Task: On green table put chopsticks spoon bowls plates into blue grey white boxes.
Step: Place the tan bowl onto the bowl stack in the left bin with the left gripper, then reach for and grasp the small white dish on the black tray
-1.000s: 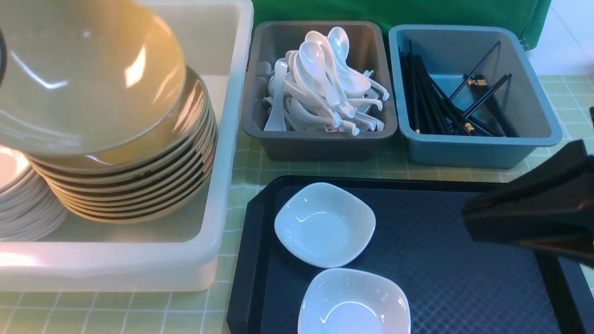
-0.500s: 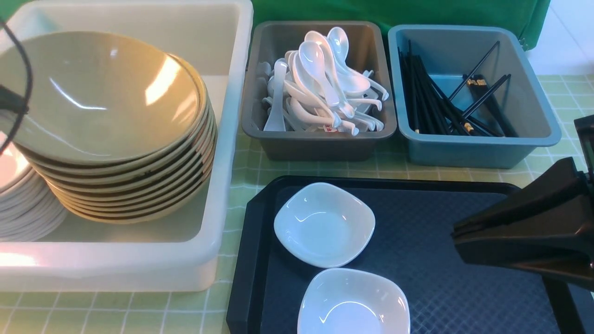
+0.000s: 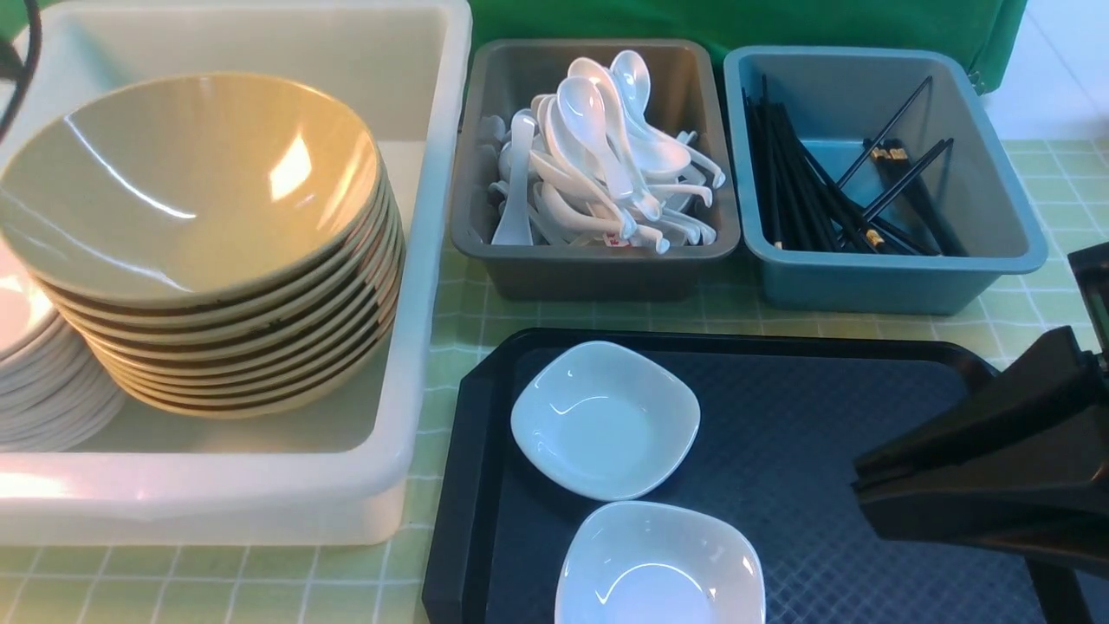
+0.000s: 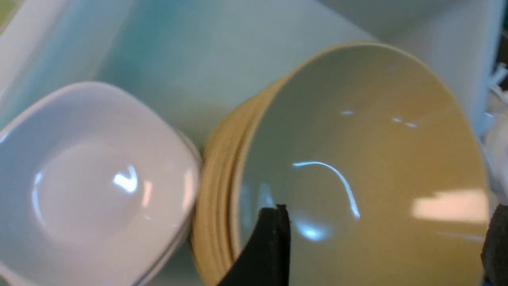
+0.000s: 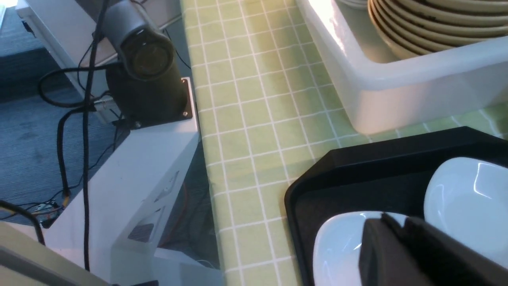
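Note:
The top tan bowl point(image 3: 191, 182) rests on the stack of bowls inside the white box point(image 3: 416, 260), beside stacked white plates point(image 3: 43, 381). My left gripper point(image 4: 385, 238) hangs open over that bowl point(image 4: 357, 159), fingers point(image 4: 274, 242) wide apart and holding nothing. Two white plates point(image 3: 605, 419) point(image 3: 660, 568) lie on the black tray point(image 3: 823, 451). My right gripper point(image 3: 858, 485) is shut and empty, high over the tray's right side, its tips point(image 5: 393, 220) pointing at the nearer plate point(image 5: 337, 246). Spoons point(image 3: 598, 147) fill the grey box point(image 3: 598, 273). Chopsticks point(image 3: 814, 191) lie in the blue box point(image 3: 892, 286).
The green table point(image 3: 450, 312) shows in narrow strips between the boxes and the tray. The robot's base and its cables point(image 5: 139, 71) stand past the table's edge in the right wrist view. A green curtain point(image 3: 736, 22) hangs behind the boxes.
The top bowl has dropped from a raised tilt onto the stack. My left gripper has opened and let it go. My right gripper has drifted slightly lower and to the right.

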`<state>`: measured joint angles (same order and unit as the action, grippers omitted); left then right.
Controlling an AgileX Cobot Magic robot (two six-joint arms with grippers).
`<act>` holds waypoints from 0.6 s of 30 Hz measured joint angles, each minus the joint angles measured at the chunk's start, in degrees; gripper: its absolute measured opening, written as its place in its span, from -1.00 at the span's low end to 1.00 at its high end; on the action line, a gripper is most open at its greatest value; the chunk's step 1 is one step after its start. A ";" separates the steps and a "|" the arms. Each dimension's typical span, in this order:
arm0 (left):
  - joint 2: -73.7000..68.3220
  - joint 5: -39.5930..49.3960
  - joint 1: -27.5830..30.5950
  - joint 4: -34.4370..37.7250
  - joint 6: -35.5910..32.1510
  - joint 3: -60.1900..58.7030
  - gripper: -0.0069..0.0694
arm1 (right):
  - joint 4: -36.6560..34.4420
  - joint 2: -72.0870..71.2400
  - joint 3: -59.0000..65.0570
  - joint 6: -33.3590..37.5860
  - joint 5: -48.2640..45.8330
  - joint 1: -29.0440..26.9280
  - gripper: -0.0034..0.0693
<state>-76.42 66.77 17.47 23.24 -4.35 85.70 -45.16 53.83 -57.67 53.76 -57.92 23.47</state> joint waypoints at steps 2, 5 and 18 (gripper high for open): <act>1.77 1.93 -4.99 2.75 -4.88 0.65 0.92 | 0.00 0.00 0.00 0.00 -0.90 0.00 -0.71; 2.63 3.91 -15.23 5.22 -12.73 0.59 0.91 | 0.05 0.00 0.00 -0.68 -2.30 0.00 -0.70; -7.78 0.73 -47.57 5.90 -17.37 -8.24 0.53 | 10.80 -5.31 0.00 -17.61 2.80 0.00 -0.64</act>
<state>-84.20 67.50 -30.10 29.15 -21.72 77.46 -34.36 48.52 -57.67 36.15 -55.13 23.47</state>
